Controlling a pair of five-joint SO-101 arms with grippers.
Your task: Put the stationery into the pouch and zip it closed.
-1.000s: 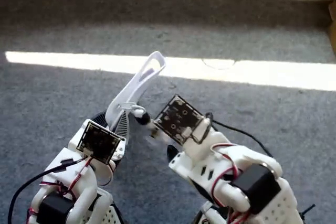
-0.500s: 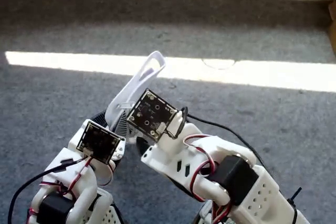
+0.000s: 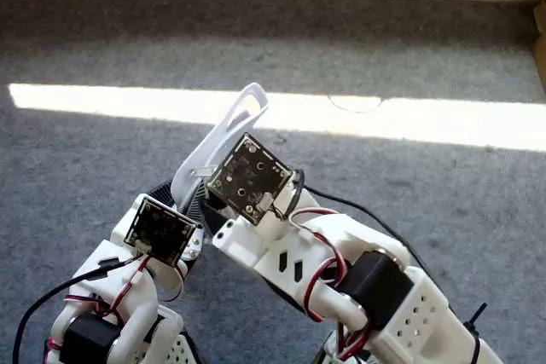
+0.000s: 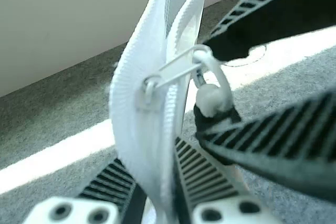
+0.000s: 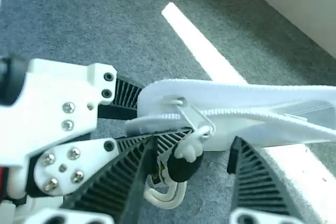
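The pouch (image 3: 220, 135) is standing on edge, leaning toward one o'clock in the high view, a little to nine o'clock of centre. The left gripper (image 4: 157, 179) is clamping its lower end, and neither has shifted over the last second. The zipper pull (image 5: 195, 117) is sticking out with its cord and bead (image 5: 185, 153) hanging.

What is changing is my right arm. A second ago it was sitting off at three o'clock of the pouch, and it is now swinging in toward nine o'clock. The right gripper (image 5: 191, 161) is narrowing its jaws to either side of the bead, gripping nothing yet. I'm reading this as lining up for the zip. I can't tell whether the stationery is inside.
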